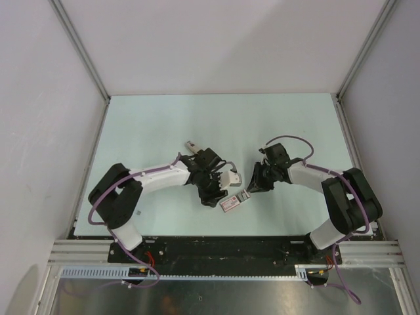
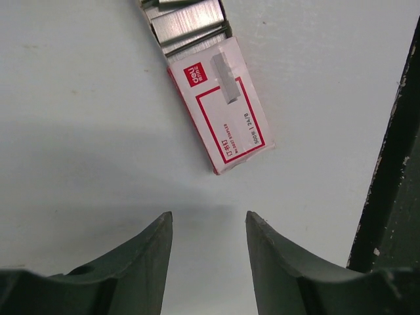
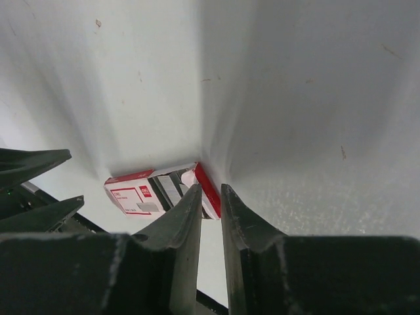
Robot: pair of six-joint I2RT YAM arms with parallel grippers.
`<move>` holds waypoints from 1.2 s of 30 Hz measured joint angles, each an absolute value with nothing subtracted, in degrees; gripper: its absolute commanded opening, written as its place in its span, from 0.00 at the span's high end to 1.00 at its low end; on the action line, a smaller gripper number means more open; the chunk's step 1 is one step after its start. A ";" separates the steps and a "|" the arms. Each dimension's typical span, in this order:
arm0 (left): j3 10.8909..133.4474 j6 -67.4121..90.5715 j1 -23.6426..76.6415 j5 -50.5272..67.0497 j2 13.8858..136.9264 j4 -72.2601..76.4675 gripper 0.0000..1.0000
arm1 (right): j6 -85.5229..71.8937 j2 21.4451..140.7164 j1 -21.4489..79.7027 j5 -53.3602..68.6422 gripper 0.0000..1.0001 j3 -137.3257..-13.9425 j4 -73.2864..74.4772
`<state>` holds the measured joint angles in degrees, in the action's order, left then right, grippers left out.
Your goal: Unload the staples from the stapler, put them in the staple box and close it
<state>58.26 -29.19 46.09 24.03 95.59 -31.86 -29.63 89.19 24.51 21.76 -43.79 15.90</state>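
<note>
The stapler (image 1: 192, 146) lies on the table behind my left wrist; only its silvery-grey end and a bit of black body show, and any staples in it are hidden. My left gripper (image 1: 217, 196) is open and empty, pointing down at the table just short of a red and white staple box (image 2: 226, 115). Silvery staple strips (image 2: 190, 23) show in the box's open end. My right gripper (image 1: 252, 185) has its jaws almost together with nothing between them (image 3: 210, 190), right next to the same box (image 3: 141, 193).
The staple box (image 1: 234, 201) lies between the two grippers near the table's front edge (image 2: 394, 184). My left fingers (image 3: 36, 190) show at the left of the right wrist view. Grey walls close in the table on three sides.
</note>
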 measured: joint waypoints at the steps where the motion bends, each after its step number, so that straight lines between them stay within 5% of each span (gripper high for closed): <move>1: 58.39 -29.50 46.37 23.83 96.07 -31.81 0.47 | -29.93 89.32 24.51 22.09 0.78 -43.48 15.46; 36: 61.82 -30.63 51.00 18.09 102.15 -27.33 0.48 | -33.50 89.76 24.60 26.15 0.83 -39.99 9.50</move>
<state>61.82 -30.63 51.00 18.09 102.15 -27.33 -33.50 89.76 24.60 26.15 -39.99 9.50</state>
